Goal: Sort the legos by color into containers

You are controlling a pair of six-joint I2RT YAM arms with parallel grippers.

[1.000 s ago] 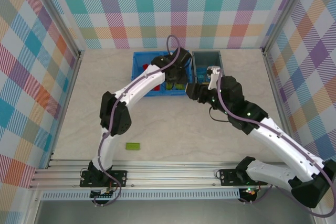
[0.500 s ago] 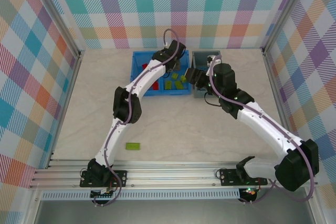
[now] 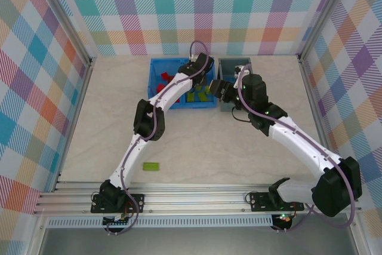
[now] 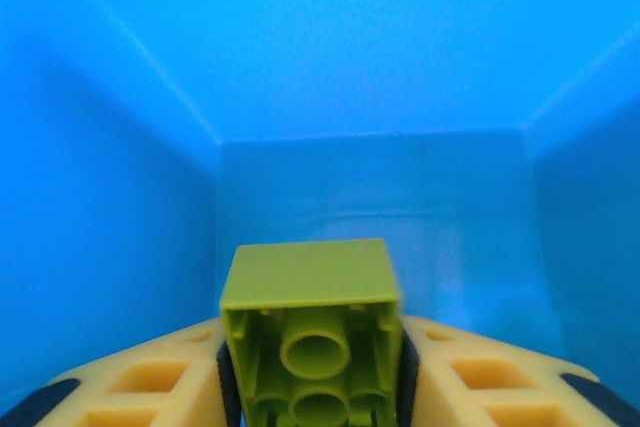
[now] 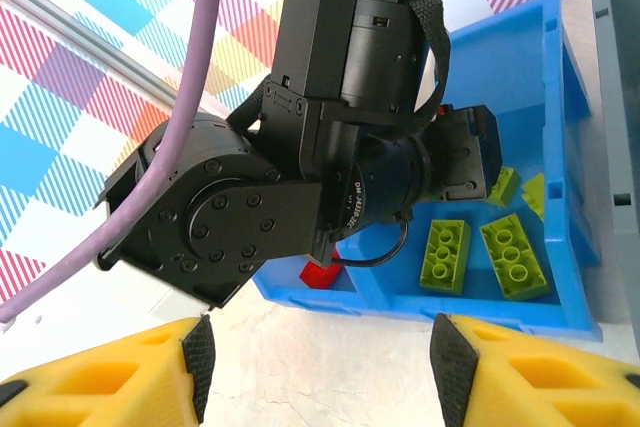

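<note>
One lime lego (image 4: 305, 277) in left claw (image 4: 312, 352), underside twd cam, long axis fwd.

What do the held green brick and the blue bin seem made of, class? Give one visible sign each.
Green brick: probably moulded plastic, matte; hollow tubes show underneath. Blue bin: likely smooth plastic, slightly glossy; pale reflections on its walls.

White arms (image 3: 172, 89), black joints (image 3: 148, 121), purple cables (image 5: 207, 67), yellow pincers (image 5: 322, 362).
</note>
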